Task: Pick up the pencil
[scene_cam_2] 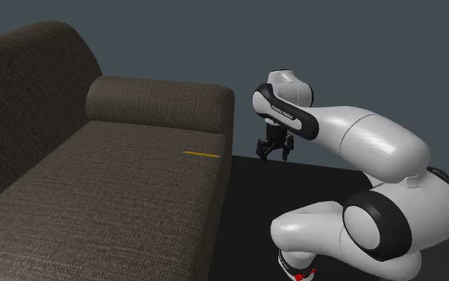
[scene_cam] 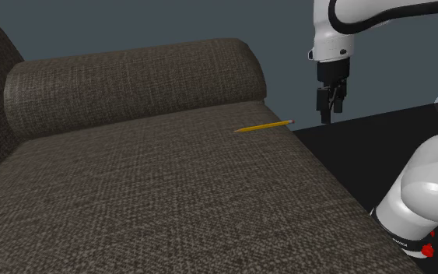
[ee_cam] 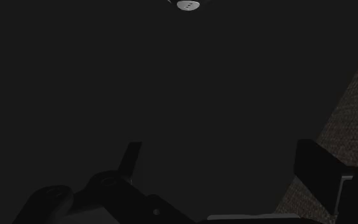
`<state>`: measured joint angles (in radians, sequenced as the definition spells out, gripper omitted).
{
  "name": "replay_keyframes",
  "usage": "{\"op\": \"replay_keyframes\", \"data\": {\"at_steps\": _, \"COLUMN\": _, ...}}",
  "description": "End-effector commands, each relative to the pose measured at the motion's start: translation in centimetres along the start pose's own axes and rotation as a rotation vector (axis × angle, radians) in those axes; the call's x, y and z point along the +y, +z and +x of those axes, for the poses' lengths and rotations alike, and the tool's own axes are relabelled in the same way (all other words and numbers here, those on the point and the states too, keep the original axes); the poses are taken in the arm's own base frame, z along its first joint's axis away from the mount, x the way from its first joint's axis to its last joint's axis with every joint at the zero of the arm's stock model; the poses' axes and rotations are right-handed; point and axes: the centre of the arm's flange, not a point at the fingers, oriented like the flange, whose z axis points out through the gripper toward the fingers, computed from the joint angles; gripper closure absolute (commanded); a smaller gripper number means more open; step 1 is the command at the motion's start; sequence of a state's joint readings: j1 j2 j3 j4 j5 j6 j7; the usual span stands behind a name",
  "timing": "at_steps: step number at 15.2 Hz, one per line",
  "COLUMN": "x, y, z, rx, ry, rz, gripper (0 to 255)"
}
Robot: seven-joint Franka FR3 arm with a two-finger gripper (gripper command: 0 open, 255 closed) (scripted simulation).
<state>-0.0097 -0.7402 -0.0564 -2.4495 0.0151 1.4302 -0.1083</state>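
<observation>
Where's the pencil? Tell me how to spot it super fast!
Look at the big dark brown couch. Follow its seat to the round armrest at the end, then go to the seat's edge nearest the robot's claw. The pencil lies flat there, a thin yellow stick, the only bright thing on the dark fabric.

Shoulder & 2nd exterior views: dim, soft, even light, approx. from above; no hard shadows, no glare. Sofa (scene_cam: 170, 202) fabric mid-dark, shaded deeper under the armrest roll (scene_cam: 131, 86). White arm (scene_cam_2: 374, 144) is the brightest thing, w/ smooth grey falloff on undersides. Pencil (scene_cam: 264, 125) reads bright yellow vs. fabric. Floor (scene_cam_2: 294, 184) near black. Wrist view v. dim: fingers (ee_cam: 317, 165) barely separate from the dark floor; sofa strip faintly lit.
</observation>
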Motion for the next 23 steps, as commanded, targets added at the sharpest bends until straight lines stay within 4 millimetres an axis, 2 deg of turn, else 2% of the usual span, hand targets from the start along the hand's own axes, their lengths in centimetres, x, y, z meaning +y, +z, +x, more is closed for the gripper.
{"op": "replay_keyframes", "data": {"at_steps": 1, "x": 0.0, "y": 0.0, "z": 0.0, "rx": 0.000, "ry": 0.000, "rz": 0.000, "gripper": 0}}
{"op": "replay_keyframes", "data": {"at_steps": 6, "x": -5.7, "y": -3.0, "z": 1.7, "rx": 0.009, "ry": -0.244, "rz": -0.008, "gripper": 0}}
{"op": "replay_keyframes", "data": {"at_steps": 11, "x": -11.6, "y": -6.0, "z": 1.9, "rx": 0.017, "ry": -0.488, "rz": -0.017, "gripper": 0}}
{"op": "replay_keyframes", "data": {"at_steps": 16, "x": -17.5, "y": -8.9, "z": 0.6, "rx": 0.026, "ry": -0.732, "rz": -0.025, "gripper": 0}}
{"op": "replay_keyframes", "data": {"at_steps": 21, "x": -22.8, "y": -11.7, "z": -2.0, "rx": 0.035, "ry": -0.976, "rz": -0.033, "gripper": 0}}
{"op": "replay_keyframes", "data": {"at_steps": 23, "x": -22.9, "y": -11.3, "z": -1.9, "rx": 0.035, "ry": -0.979, "rz": -0.033, "gripper": 0}}
